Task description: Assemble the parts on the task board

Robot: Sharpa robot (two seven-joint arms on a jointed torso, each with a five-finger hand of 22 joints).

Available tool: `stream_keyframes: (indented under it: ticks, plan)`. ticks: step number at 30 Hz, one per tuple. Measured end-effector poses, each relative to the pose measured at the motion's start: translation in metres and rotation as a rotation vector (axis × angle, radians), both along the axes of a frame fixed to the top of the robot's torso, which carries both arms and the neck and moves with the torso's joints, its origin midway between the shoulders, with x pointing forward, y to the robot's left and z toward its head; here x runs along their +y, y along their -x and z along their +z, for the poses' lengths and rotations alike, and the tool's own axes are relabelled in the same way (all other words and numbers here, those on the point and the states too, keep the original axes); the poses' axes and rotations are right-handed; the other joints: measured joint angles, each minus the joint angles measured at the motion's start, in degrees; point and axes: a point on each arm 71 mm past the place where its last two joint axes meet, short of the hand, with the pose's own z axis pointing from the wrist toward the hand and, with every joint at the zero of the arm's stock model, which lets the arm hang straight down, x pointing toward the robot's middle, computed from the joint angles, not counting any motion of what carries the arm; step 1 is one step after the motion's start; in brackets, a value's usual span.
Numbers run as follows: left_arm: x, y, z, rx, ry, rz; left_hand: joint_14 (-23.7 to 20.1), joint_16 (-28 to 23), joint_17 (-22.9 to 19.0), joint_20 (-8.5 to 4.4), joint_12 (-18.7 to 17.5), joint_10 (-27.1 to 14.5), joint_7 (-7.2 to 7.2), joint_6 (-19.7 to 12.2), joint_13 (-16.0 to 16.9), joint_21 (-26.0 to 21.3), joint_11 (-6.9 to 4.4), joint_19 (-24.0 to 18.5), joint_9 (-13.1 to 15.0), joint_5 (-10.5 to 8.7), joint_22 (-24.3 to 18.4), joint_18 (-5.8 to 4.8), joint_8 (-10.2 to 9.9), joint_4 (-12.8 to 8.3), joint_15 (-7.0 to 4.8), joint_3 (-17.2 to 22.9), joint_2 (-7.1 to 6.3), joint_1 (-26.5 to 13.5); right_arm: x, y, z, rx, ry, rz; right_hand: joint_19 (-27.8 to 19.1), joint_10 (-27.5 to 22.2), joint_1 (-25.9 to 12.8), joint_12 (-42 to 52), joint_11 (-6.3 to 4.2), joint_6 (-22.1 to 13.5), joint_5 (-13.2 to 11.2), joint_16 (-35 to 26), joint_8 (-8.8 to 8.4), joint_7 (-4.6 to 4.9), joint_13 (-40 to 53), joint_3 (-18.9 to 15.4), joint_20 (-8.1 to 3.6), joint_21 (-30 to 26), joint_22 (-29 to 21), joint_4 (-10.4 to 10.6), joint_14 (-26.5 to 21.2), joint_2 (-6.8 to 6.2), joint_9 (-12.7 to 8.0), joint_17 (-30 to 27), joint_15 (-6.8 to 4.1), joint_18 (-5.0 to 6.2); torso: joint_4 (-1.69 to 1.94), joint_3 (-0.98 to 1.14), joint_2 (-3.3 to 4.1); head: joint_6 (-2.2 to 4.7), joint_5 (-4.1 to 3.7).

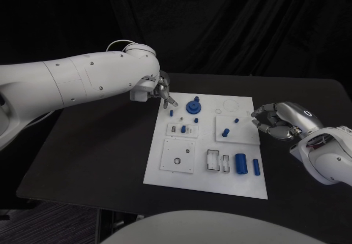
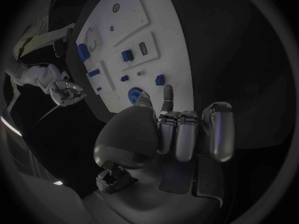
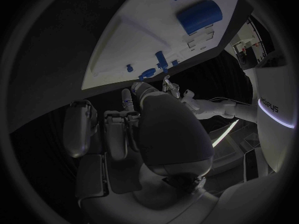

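The white task board [image 1: 209,175] lies mid-table with several blue parts on it. A blue round part [image 1: 194,106] stands near its far edge, with a small blue piece [image 1: 174,105] just left of it. My left hand [image 1: 163,91] hovers over the board's far-left corner, a finger and thumb stretched apart toward that small piece and holding nothing. In the left wrist view its fingertips [image 2: 167,92] reach close to the round part [image 2: 135,94]. At the board's right edge my right hand [image 1: 277,121] has its fingers curled in with nothing in them.
A blue cylinder [image 1: 240,163] and a blue bar [image 1: 256,166] lie at the board's near right. Small blue pegs [image 1: 226,132] stand on a raised white plate mid-board. Black table surrounds the board, with bare room to the left.
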Motion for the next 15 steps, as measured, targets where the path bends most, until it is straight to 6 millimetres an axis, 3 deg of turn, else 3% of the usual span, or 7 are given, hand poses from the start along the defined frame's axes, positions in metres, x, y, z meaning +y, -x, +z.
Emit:
stream_keyframes:
  ticks: [15]
  plan:
    - [-0.002, 0.003, -0.015, 0.025, -0.001, -0.001, 0.0, 0.0, 0.0, 0.00, 0.0, 0.0, 0.29, -0.7, 0.0, -0.7, 0.03, 0.0, -1.5, 1.55, 0.0, 0.00, 0.0, -0.1, 0.01, 1.0, -0.22, -0.2, 0.000, 0.000, 0.000, 0.002, 0.001, 0.000, 0.0, 0.0, 0.0, 0.0, 0.00, 0.0, 0.0, 0.0, 0.00, 0.00, 0.0, 0.0, 0.00, 0.0, 0.0, 0.0, 0.0, 0.00, 0.0, 0.0, 0.00, 0.00, -0.01, 0.01, -0.01, 0.00, 0.05]
